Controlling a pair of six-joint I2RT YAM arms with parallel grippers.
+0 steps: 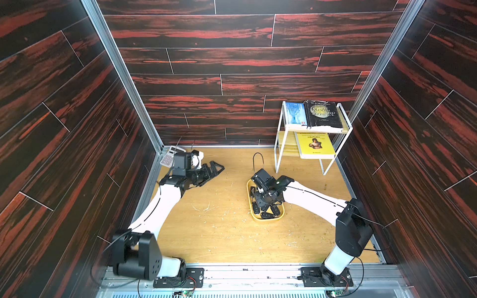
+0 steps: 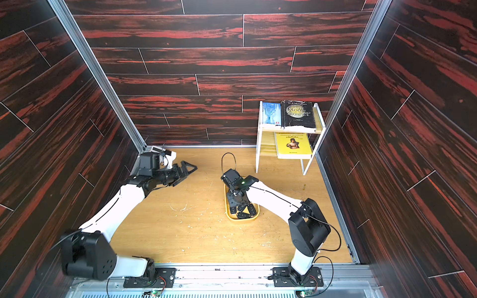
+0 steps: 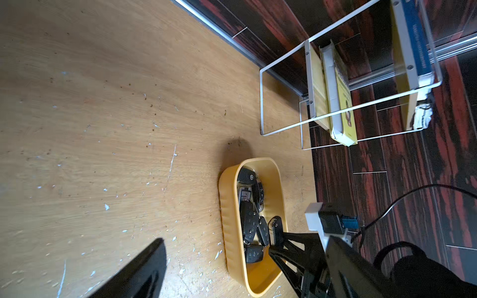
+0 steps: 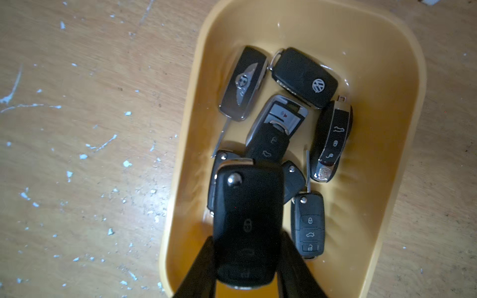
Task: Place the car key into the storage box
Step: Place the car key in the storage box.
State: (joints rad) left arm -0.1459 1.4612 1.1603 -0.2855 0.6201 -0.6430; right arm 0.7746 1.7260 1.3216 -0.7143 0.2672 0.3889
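Black book [image 1: 324, 113]: "W.S. Maugham" across the head of the cover; beneath it "MOON" and "SIXPENCE" in large letters.
Yellow book [image 1: 315, 144]: cover print too small to read.
Blue book [image 3: 418, 43]: spine lettering blurred.
VW key fob [image 4: 304, 77]: round VW badge.
Winged-badge fob [image 4: 244, 83]: silver winged emblem.
Chrome-edged fob [image 4: 331, 142]: car-outline and padlock signs; crest too blurred.
Flip key [image 4: 308, 227]: closed padlock, car, open padlock.
Car key [image 4: 247, 224]: closed-padlock sign.

Top views overhead, wrist views sharing storage box [image 4: 382, 77]
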